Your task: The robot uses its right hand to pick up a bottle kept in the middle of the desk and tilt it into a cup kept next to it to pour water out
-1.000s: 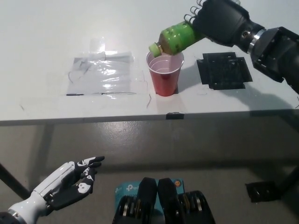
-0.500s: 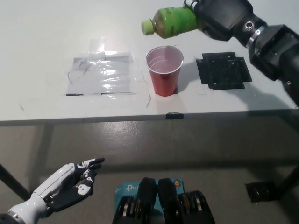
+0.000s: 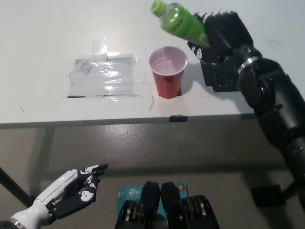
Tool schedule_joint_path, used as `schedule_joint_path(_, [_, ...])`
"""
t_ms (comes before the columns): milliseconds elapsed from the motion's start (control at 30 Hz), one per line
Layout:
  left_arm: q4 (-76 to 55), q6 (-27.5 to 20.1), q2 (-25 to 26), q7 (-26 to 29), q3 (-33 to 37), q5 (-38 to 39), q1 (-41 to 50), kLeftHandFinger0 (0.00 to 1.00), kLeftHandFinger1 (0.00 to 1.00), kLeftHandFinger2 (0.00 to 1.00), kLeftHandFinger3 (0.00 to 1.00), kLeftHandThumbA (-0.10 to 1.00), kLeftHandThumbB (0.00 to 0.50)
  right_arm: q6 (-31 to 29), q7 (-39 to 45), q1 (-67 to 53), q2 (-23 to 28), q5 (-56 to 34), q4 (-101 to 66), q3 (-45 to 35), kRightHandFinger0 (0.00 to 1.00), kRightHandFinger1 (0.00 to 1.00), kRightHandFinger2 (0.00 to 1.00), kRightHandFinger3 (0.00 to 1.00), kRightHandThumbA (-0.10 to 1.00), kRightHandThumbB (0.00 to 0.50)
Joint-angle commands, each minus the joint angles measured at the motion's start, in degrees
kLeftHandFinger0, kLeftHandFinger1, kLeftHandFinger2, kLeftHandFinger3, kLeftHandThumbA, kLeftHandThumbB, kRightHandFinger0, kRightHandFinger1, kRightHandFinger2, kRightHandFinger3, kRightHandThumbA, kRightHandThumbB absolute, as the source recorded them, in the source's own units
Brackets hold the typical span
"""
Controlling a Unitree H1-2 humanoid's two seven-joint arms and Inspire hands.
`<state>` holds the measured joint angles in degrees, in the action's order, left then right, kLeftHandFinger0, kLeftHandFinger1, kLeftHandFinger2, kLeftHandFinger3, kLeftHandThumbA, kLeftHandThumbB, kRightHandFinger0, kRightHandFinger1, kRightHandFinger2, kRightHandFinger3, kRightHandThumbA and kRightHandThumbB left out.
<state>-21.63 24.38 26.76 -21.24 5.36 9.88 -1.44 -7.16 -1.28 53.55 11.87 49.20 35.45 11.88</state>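
Observation:
A green bottle (image 3: 178, 20) with a green cap hangs above the white desk (image 3: 47, 38), tilted with its neck up and to the left. My black right hand (image 3: 221, 36) is shut on its lower end, just right of the cup. The red cup (image 3: 167, 71) stands upright on the desk below the bottle, its mouth clear of the bottle's neck. My white left hand (image 3: 66, 195) rests open below the desk edge at the lower left.
A clear plastic sheet (image 3: 105, 74) lies taped on the desk left of the cup. A black mat (image 3: 224, 76) lies right of the cup, partly under my right arm. The desk's front edge (image 3: 143, 120) runs across the middle of the picture.
The bottle has swung up from pouring over the cup's rim to a neck-up tilt above it. My right hand moved down and nearer. The left hand barely moved.

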Motion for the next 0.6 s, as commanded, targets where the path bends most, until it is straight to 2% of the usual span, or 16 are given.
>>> schedule_joint_path(0, [-1.9, -1.8, 0.4, 0.0, -1.0, -0.3, 0.4, 1.0, 1.0, 1.0, 1.0, 0.88, 0.232, 3.6, 2.1, 5.6, -3.5, -30.6, 0.8, -19.4, 0.0, 0.0, 0.13, 0.11, -0.1, 0.064])
schedule_joint_path(33, [-1.6, -2.5, 0.4, -0.1, -1.1, -0.1, 0.5, 1.0, 1.0, 1.0, 1.0, 0.88, 0.225, 2.6, 2.1, 5.5, -3.4, -33.0, 1.9, -21.4, 0.0, 0.0, 0.15, 0.12, -0.1, 0.064])
schedule_joint_path(167, [-1.3, -3.6, 0.4, -0.1, -1.2, -0.4, 1.1, 1.0, 1.0, 1.0, 1.0, 0.88, 0.213, 3.2, 2.4, 6.3, -4.3, -38.4, 3.7, -27.1, 0.0, 0.0, 0.09, 0.11, -0.1, 0.057])
schedule_joint_path(200, [-1.0, -4.1, 0.5, -0.2, -1.1, -0.6, 1.1, 1.0, 1.0, 1.0, 1.0, 0.88, 0.212, 3.9, 3.2, 6.6, -4.4, -40.4, 4.1, -28.9, 0.0, 0.0, 0.1, 0.14, -0.1, 0.039])
schedule_joint_path(267, [-1.1, -4.2, 0.3, -0.2, -1.1, -0.4, 1.2, 1.0, 1.0, 1.0, 1.0, 0.88, 0.204, 3.2, 2.6, 7.2, -4.8, -43.7, 5.1, -32.1, 0.0, 0.0, 0.2, 0.12, -0.1, 0.002])
schedule_joint_path(300, [-1.3, -3.9, 0.2, 0.0, -1.0, -0.6, 1.3, 1.0, 1.0, 1.0, 1.0, 0.88, 0.22, 1.6, 2.2, 7.6, -4.9, -45.5, 6.5, -33.7, 0.0, 0.01, 0.32, 0.18, -0.1, 0.0])
schedule_joint_path(333, [-1.3, -3.9, 0.2, 0.0, -1.0, -0.6, 1.3, 1.0, 1.0, 1.0, 1.0, 0.87, 0.22, 1.2, 2.4, 7.7, -5.0, -45.7, 7.0, -34.2, 0.0, 0.0, 0.39, 0.19, -0.1, 0.0])
schedule_joint_path(400, [-1.4, -3.7, 0.2, 0.0, -0.9, -0.8, 1.3, 1.0, 1.0, 1.0, 1.0, 0.87, 0.225, -0.7, 2.8, 7.8, -4.9, -46.3, 8.6, -35.1, 0.0, 0.02, 0.47, 0.19, -0.1, 0.0])
schedule_joint_path(467, [-1.3, -4.0, 0.3, -0.2, -0.9, -0.5, 1.4, 1.0, 1.0, 1.0, 1.0, 0.87, 0.186, -4.2, 2.4, 7.3, -5.1, -45.7, 11.2, -35.3, 0.0, 0.03, 0.44, 0.15, -0.1, 0.003])
schedule_joint_path(567, [-1.4, -3.9, 0.2, -0.2, -1.0, -0.4, 1.5, 1.0, 1.0, 1.0, 1.0, 0.87, 0.197, -6.1, 2.0, 7.0, -5.4, -44.8, 12.7, -35.4, 0.0, 0.05, 0.43, 0.13, -0.1, 0.002])
